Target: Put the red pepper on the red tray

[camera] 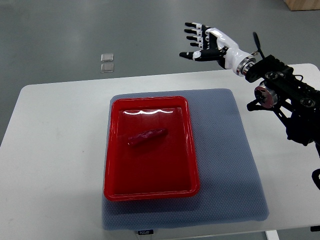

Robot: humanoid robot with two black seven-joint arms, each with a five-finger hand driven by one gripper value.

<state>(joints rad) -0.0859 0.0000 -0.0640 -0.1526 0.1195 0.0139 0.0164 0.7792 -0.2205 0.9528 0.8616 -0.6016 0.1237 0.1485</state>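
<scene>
A dark red pepper (147,136) lies inside the red tray (150,192), in its upper middle part. The tray sits on a blue-grey mat (225,165) on the white table. My right hand (200,41) is raised beyond the table's far edge at the upper right, well away from the tray, with its fingers spread and nothing in it. Its black arm (285,95) comes in from the right edge. My left arm does not show.
The white table (55,150) runs to both sides of the mat. Two small clear squares (107,62) lie on the grey floor beyond the table's far edge.
</scene>
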